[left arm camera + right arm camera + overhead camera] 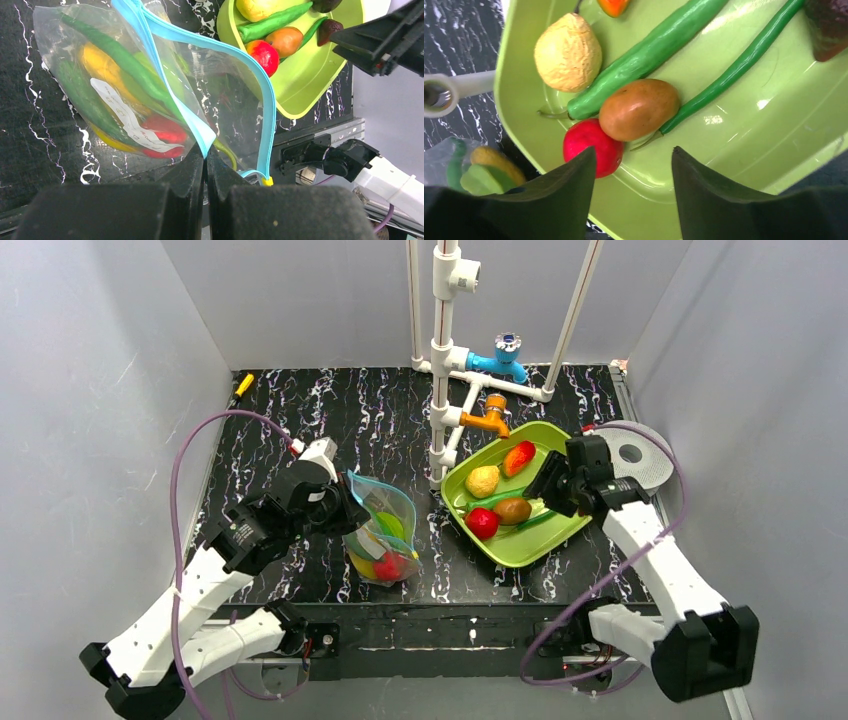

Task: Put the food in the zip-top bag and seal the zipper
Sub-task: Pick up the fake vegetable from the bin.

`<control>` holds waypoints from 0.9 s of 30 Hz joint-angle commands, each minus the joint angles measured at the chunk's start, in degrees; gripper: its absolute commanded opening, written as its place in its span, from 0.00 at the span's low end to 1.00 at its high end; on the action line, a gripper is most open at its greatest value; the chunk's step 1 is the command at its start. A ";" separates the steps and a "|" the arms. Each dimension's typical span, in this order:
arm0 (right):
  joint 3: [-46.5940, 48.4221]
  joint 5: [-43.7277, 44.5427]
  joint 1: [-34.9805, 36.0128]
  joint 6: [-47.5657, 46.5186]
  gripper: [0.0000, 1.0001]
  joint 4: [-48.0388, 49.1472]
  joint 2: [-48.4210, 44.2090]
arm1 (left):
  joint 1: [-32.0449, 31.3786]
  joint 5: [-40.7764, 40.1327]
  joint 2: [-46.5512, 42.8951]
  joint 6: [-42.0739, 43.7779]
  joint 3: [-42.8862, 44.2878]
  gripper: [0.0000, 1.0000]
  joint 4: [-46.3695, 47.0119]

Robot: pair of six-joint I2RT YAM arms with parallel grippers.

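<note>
Green tray (pixel 550 535) right, bag (pixel 385 530) left; right arm nearer the food.
The left gripper (pixel 205 157) pinches the bag's zipper (pixel 270 125); the right gripper (pixel 633 152), jaws apart, hangs over the tray, brown fruit (pixel 639 109) just ahead, lengthwise across the gap.
</note>
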 commanded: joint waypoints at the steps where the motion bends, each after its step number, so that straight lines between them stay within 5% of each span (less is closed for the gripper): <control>1: -1.26 -11.70 -5.59 2.76 0.67 5.90 5.62 | -0.06 -0.22 -1.28 -0.08 0.38 0.00 -1.33; 10: 0.45 -23.50 -12.35 2.97 0.70 11.64 18.16 | -0.06 -0.27 -2.99 -0.58 0.60 0.00 -2.96; 21: -7.29 -24.94 -12.16 -0.36 0.97 12.90 16.77 | -0.09 1.66 -0.85 -0.64 -0.47 0.00 0.15; 27: -7.76 -27.36 -11.12 0.81 0.96 16.29 18.41 | -0.08 2.36 0.08 -0.77 -0.21 0.00 0.80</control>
